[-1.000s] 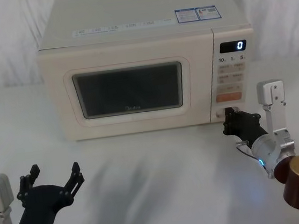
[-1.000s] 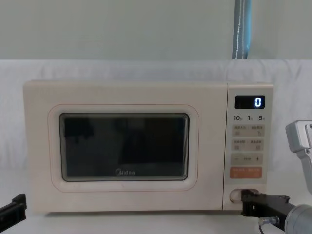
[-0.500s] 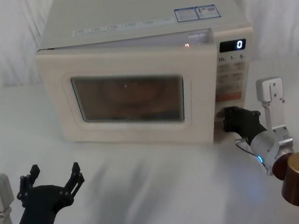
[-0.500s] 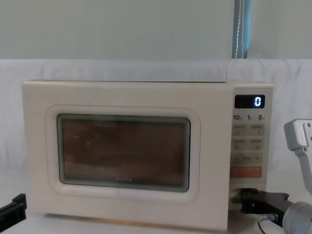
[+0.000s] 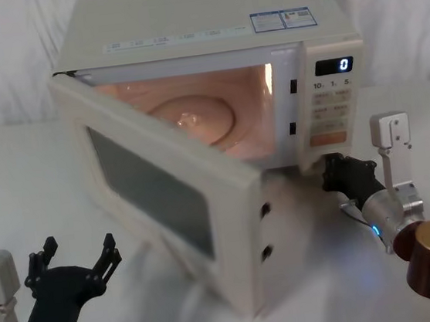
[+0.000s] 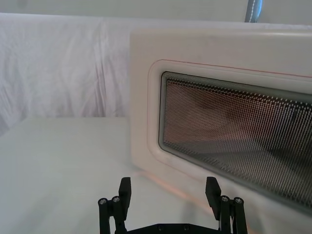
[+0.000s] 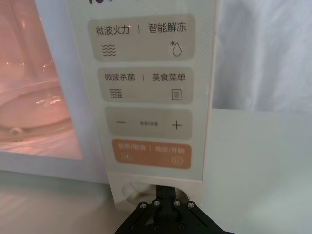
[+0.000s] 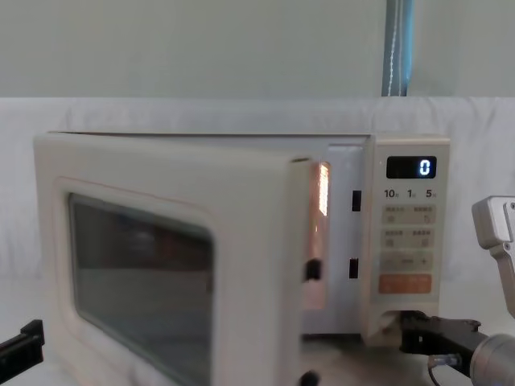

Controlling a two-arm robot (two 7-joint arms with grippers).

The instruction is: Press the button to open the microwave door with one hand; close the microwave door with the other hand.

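Note:
The cream microwave (image 5: 207,22) stands at the back of the table with its cavity lit orange and a glass turntable (image 5: 194,117) showing inside. The microwave door (image 5: 158,206) hangs wide open, hinged on the left, its free edge toward me. It spreads across the left wrist view (image 6: 146,122) and the chest view (image 8: 249,265). My right gripper (image 5: 329,170) is shut, its tip against the button (image 7: 139,191) under the orange key (image 7: 151,153). My left gripper (image 5: 76,253) is open, low at the front left, just short of the door's outer face.
A white cloth covers the table and the wall behind. A white bracket (image 5: 390,133) stands on my right arm beside the control panel (image 5: 333,108). The display (image 8: 411,167) reads 0. There is free table left of the door.
The door sprang off the front and swung wide open toward the left, and the cavity light came on. My right gripper stayed at the button; the left one has not moved.

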